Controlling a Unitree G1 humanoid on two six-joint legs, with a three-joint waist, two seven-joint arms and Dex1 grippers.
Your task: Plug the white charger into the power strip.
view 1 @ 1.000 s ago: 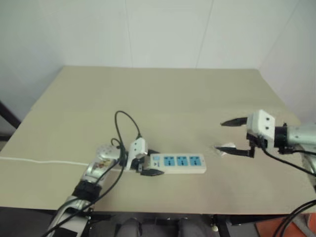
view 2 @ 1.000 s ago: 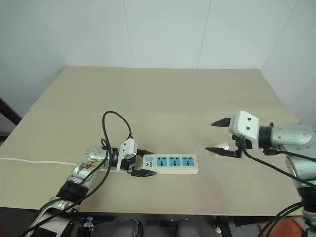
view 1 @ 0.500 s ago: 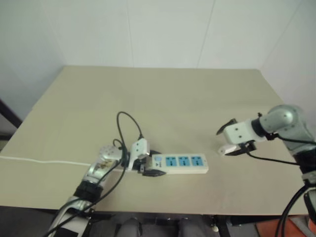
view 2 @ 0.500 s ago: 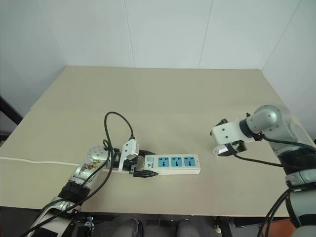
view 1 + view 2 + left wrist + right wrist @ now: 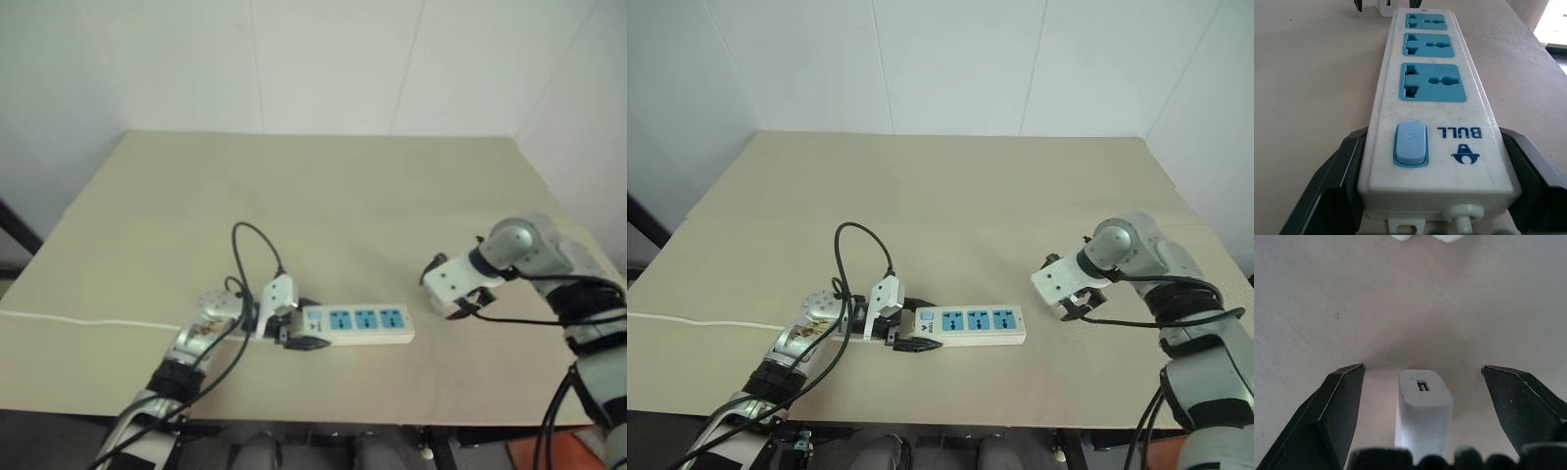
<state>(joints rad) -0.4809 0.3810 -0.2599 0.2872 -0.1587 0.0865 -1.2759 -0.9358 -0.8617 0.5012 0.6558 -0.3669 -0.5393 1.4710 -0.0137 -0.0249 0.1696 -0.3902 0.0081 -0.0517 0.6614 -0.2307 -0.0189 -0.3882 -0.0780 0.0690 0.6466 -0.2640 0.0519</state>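
Two pincers are sharing the job, each placed for its own part. The left pincer (image 5: 904,331) is pinching the switch end of the power strip (image 5: 972,324), one black finger pressed on each long side of the white bar — a hold that is pinning the strip flat on the desk (image 5: 950,196) so it should not slide when something is pushed into it. The strip's three blue socket panels are facing up and lying clear beyond the pincer, and its thin white cord (image 5: 705,320) is trailing away from the held end toward the desk edge.

The white charger (image 5: 1424,409) is lying on the desk just past the strip's far end, apart from it. The right pincer (image 5: 1422,396) is pointing steeply down over the charger with its fingers (image 5: 1339,404) spread wide, one on each side and neither touching — the charger is sitting between them, not yet gripped. Judging by this, the pick-up is the step in hand, and the plugging itself is not yet begun.
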